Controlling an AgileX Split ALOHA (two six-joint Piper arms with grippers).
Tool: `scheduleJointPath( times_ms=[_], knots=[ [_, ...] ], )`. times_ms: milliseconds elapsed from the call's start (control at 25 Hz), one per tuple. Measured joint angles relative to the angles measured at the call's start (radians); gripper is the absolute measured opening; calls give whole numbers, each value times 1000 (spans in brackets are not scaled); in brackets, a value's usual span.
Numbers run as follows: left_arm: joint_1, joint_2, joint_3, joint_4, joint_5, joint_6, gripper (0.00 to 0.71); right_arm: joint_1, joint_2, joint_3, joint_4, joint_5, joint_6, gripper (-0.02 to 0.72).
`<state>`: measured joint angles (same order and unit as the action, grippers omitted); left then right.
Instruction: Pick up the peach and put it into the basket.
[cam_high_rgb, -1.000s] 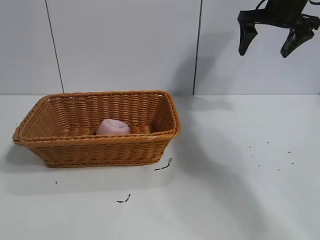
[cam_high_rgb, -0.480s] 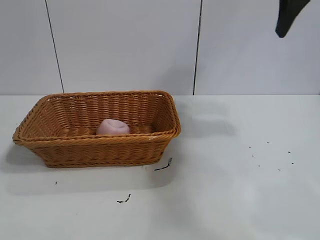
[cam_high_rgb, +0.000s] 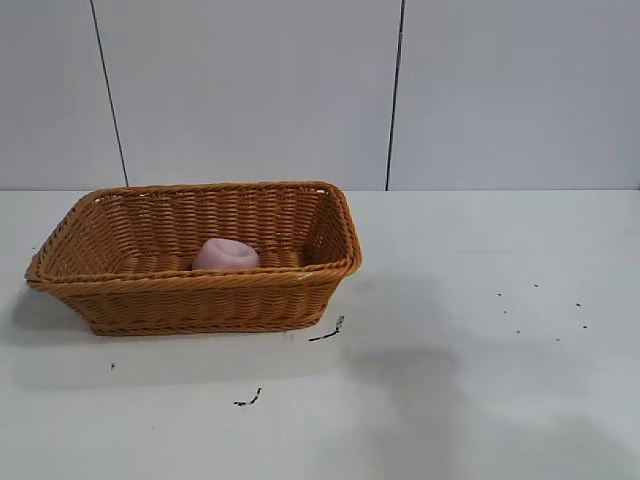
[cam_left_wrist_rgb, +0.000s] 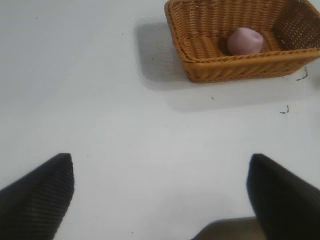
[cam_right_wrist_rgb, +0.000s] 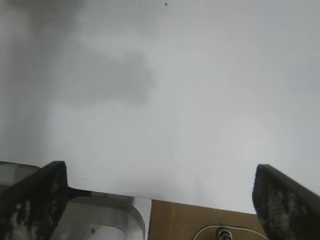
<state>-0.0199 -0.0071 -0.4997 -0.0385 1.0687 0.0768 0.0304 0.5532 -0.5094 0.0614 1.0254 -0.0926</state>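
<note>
Now the right tool (cam_right_wrist_rgb: 159, 200) has left the exterior view; peach (cam_high_rgb: 226, 254) unmoved.

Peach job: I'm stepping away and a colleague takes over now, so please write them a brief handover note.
Left gripper: open, empty, above bare table, off to the side of the basket.
Right gripper: open, empty, over bare table, out of the exterior view.
Peach: lying inside the basket on its floor, near the front wall; also visible from the left wrist view.
Done: peach is in the basket, nothing gripped.
Left: nothing on the task itself; probably only parking the arms.
</note>
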Motion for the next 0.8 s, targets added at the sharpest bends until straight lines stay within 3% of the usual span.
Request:
scheduleJointPath(
  times_ms=[600,800],
  knots=[
    [0,0,0,0,0,0,692,0,-518,8,1,-13,1,689],
    [0,0,0,0,0,0,692,0,-558,8,1,-12,1,689]
  ],
)
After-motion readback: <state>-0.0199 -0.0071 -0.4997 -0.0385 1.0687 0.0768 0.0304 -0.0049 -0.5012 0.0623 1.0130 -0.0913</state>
